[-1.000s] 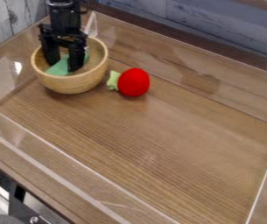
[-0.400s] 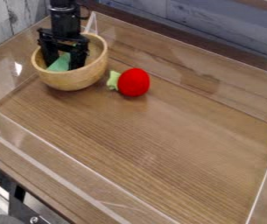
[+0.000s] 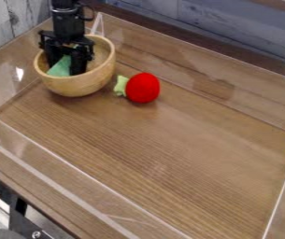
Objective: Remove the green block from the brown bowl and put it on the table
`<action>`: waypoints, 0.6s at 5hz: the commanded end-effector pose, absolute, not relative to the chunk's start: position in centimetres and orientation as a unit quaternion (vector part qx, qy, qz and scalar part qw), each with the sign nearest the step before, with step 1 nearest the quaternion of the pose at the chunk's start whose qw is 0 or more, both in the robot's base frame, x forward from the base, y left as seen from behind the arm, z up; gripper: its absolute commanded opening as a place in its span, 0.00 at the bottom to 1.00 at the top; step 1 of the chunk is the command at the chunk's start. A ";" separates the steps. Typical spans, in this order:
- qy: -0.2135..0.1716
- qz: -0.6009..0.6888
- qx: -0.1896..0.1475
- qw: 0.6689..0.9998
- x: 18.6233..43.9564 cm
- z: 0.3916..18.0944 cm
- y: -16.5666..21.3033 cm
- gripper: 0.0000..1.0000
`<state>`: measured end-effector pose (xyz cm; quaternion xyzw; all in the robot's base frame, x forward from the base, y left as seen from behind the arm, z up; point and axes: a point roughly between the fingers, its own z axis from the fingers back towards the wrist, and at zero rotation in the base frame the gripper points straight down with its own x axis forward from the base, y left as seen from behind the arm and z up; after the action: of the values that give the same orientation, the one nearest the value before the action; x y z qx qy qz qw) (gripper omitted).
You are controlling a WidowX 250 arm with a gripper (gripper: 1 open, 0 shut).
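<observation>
The brown bowl (image 3: 92, 84) stands at the far left of the table (image 3: 170, 159). Inside it lies the green block (image 3: 61, 68), only partly visible between the black fingers. My gripper (image 3: 68, 65) points straight down into the bowl and is shut on the green block, with one finger on each side of it. The arm above hides the rest of the block and part of the bowl's inside.
A red round toy (image 3: 141, 87) with a green leaf lies on the table just right of the bowl. Clear plastic walls (image 3: 7, 140) edge the tabletop, one close behind and left of the bowl. Bare wood stretches across the middle and right.
The jaws have closed in on the green block inside the bowl. The arm has stayed almost in place, the bowl has shifted slightly toward the back, and the red toy has not moved.
</observation>
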<state>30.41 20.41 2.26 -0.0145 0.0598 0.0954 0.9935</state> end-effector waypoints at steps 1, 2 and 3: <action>0.038 0.106 -0.037 0.993 30.4 5.4 21.3 0.00; 0.020 0.128 -0.056 0.990 30.6 7.3 20.7 0.00; 0.003 0.150 -0.073 0.986 30.9 9.2 20.2 0.00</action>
<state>30.40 19.28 6.02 -0.0942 0.0474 0.1449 0.9838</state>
